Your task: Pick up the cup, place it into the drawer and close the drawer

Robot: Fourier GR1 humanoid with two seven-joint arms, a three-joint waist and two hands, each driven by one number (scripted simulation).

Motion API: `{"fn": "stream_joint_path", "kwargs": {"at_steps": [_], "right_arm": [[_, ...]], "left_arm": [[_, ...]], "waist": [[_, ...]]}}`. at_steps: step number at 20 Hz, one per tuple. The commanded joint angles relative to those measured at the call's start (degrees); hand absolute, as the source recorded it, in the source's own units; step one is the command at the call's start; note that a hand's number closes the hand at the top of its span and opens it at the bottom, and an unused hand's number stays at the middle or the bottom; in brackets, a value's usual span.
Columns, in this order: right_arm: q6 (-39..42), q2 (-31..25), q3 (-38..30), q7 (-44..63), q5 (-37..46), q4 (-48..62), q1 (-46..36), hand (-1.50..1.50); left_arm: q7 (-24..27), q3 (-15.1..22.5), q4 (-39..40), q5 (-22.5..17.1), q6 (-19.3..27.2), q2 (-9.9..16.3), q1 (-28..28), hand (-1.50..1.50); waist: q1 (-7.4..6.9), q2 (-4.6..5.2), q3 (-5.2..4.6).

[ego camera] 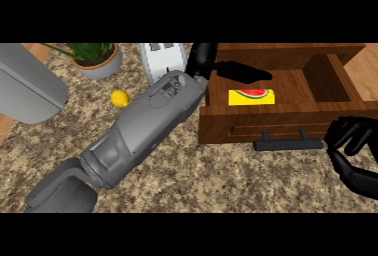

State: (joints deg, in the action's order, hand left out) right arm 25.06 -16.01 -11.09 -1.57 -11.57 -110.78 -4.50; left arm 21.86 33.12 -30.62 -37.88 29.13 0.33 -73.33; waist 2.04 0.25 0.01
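The wooden drawer (221, 125) stands pulled out, its black handle (288, 144) facing the counter's front. Inside it lies the cup (252, 96), yellow with a watermelon picture, near the drawer's front wall. My left forearm crosses from the lower left up to the drawer, and my left hand (242, 71) hovers over the drawer's back part with straight fingers pointing right, holding nothing and apart from the cup. At the right edge, beside the handle, my right hand (353, 150) rests open with relaxed fingers curled to the left.
A potted plant (94, 57) stands at the back left, with a lemon (120, 98) on the counter in front of it. A white appliance (162, 60) sits behind my left forearm. A large grey rounded object (26, 85) fills the far left.
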Motion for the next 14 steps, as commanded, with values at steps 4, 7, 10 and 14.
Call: {"fn": "stream_joint_path", "kwargs": {"at_steps": [4,7,10,14], "right_arm": [[-0.4,-1.7,4.6,5.0,8.4,-8.6,2.9,1.50],[0.0,-1.8,5.0,0.5,14.7,-8.3,7.3,1.50],[-2.6,-2.0,7.1,4.3,19.6,-4.5,0.9,1.50],[-7.7,2.3,12.8,3.7,28.9,-0.1,-0.9,1.50]], "left_arm": [[-4.0,-4.2,-5.9,-0.6,0.0,4.0,1.6,-1.50],[-4.6,-3.6,-13.3,0.0,0.0,7.1,7.7,-1.50],[-6.3,-5.4,-15.2,-0.4,-5.2,13.5,9.1,-1.50],[-9.8,-7.3,-22.1,-0.7,-4.7,16.4,12.8,-1.50]], "waist": [[-2.10,-0.62,-0.06],[-2.95,-0.87,-0.03],[-3.47,-0.54,-0.05],[-3.76,-0.50,-0.03]]}}
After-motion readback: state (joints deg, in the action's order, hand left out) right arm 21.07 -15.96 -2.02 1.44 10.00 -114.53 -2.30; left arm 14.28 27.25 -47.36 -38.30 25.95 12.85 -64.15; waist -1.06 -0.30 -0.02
